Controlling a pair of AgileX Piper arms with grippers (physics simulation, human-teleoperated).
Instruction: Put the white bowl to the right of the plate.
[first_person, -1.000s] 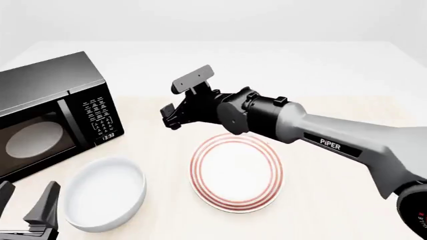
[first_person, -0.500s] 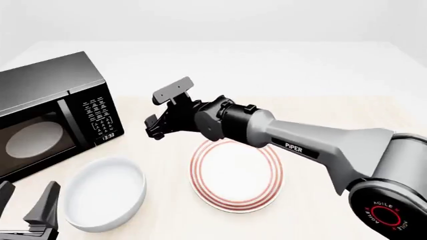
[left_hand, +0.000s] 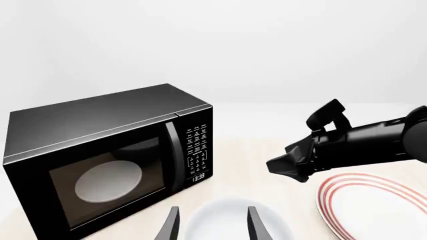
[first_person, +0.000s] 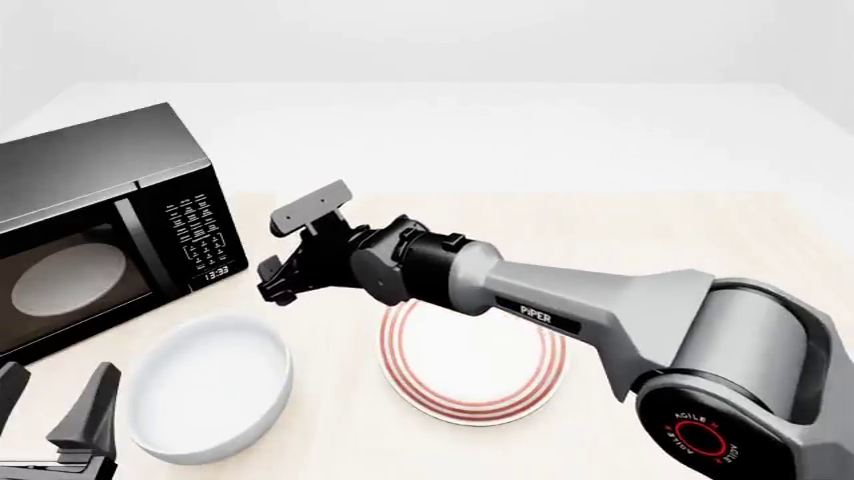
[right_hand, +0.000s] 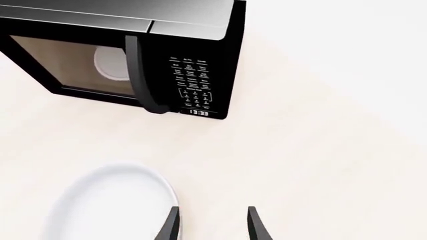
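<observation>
The white bowl (first_person: 207, 400) sits near the front left of the table, plain and deep. To its right lies the plate (first_person: 474, 385) with red rings. My right gripper (first_person: 296, 250) hovers open and empty above the table, past the bowl's far right rim, between the microwave and the plate. In the right wrist view the bowl (right_hand: 107, 205) lies off to one side of the open right gripper (right_hand: 212, 227). My left gripper (first_person: 47, 410) rests open at the front left corner, just left of the bowl. In the left wrist view the bowl (left_hand: 230, 212) shows beyond the left gripper's fingertips (left_hand: 212, 227).
A black microwave (first_person: 107, 230) stands at the left, door closed, just behind the bowl. My right arm (first_person: 574, 300) stretches over the plate's far edge. The left wrist view shows the plate (left_hand: 373, 205), the right gripper (left_hand: 310, 140) and the microwave (left_hand: 107, 155); the right wrist view shows the microwave (right_hand: 133, 50).
My right arm has swung left, carrying its open gripper from above the plate's far edge toward the microwave and bowl. The left gripper, bowl and plate have not moved.
</observation>
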